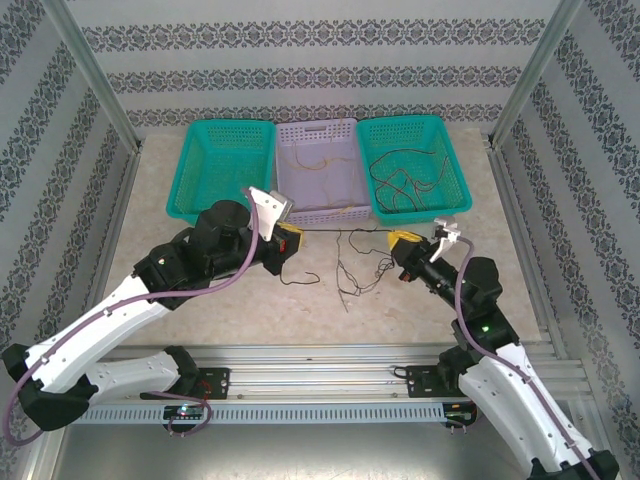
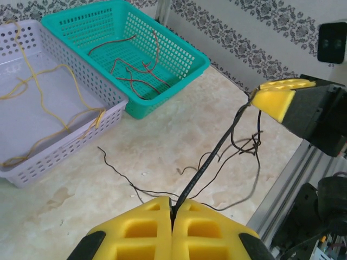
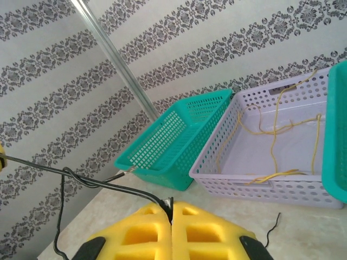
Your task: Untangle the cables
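Left claw [image 1: 290, 240], right claw [image 1: 405, 240] clamping taut black cable [image 1: 345, 231], centre frame. Yellow cables [image 3: 271, 176] lying in lilac basket [image 1: 318, 124], red cables [image 2: 156, 51] in right teal basket [image 1: 412, 120]; black tangle [image 1: 355, 275] awaiting sorting.

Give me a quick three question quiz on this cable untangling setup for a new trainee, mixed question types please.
1. True or false: the left claw and the right claw are both shut on the black cable.
2. Which wires lie in the lavender basket? A red wires, B yellow wires, C black wires.
3. Fill in: the red wires lie in a ___ basket.
Key: 1 true; 2 B; 3 teal.
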`<control>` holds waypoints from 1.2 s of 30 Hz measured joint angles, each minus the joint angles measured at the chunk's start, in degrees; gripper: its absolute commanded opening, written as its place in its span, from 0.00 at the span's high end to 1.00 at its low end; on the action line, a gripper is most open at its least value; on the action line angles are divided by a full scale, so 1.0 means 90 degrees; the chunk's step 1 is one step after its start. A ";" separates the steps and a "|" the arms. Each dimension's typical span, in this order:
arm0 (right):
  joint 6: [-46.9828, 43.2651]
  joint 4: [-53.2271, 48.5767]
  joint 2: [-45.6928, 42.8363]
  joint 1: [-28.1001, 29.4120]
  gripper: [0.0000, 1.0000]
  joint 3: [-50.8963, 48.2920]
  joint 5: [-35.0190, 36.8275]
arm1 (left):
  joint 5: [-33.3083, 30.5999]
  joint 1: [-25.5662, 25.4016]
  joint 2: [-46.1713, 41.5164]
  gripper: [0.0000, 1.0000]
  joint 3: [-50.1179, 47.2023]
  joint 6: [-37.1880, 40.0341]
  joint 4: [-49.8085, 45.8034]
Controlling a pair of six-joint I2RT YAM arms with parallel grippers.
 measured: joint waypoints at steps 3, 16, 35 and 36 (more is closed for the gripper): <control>0.0058 -0.0321 0.0007 -0.0165 1.00 0.0112 -0.0083 | 0.0180 0.0024 0.0180 1.00 0.0146 0.0187 -0.0189; 0.0279 -0.1234 0.0629 -0.0886 1.00 0.1078 -0.0413 | 0.0984 0.0216 0.1124 1.00 0.0522 0.1149 -0.0811; -0.0151 -0.0466 0.2101 0.0522 0.89 0.1484 -0.0850 | 0.1287 0.0296 0.1122 1.00 0.0180 0.1341 -0.1838; -0.0240 -0.0561 0.2157 0.0580 0.88 0.1569 -0.0782 | 0.1287 0.0296 0.1115 1.00 0.0177 0.1350 -0.1860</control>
